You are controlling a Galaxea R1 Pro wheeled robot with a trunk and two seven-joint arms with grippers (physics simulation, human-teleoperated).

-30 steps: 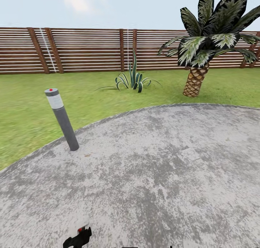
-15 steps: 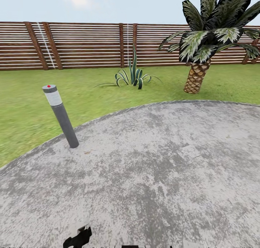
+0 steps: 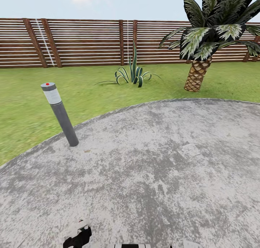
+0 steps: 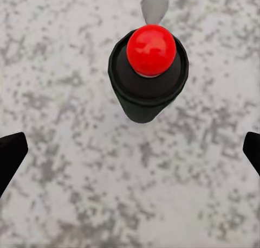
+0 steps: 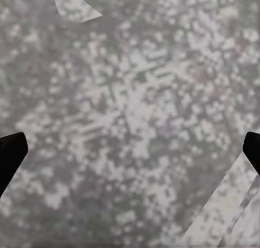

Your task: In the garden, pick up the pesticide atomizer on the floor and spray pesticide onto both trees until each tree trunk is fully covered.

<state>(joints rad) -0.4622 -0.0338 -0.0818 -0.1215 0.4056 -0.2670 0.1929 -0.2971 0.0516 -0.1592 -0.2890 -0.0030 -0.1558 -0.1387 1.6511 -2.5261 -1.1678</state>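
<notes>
The pesticide atomizer and one of the two trees are out of view. Of the garden I see the green lawn (image 3: 21,96) and the brown slatted fence (image 3: 83,42) behind it. My left gripper (image 4: 130,153) hangs open over grey mottled paving, its dark fingertips (image 4: 10,153) spread wide with nothing between them. Beyond it stands a black stub topped by a red ball (image 4: 150,50), apart from the fingers. A dark piece of my left arm (image 3: 77,238) pokes in at the head view's lower edge. My right gripper (image 5: 130,153) is open over bare paving.
A round paved patch (image 3: 151,168) lies ahead, edged by grass. A grey bollard (image 3: 60,115) with a red dot stands at its left rim. A short palm (image 3: 196,74) grows at the right and a spiky plant (image 3: 133,76) sits mid-lawn.
The whole head picture has shifted slightly, with the fence and palm sitting higher, so the camera moved. Nothing among the things has moved.
</notes>
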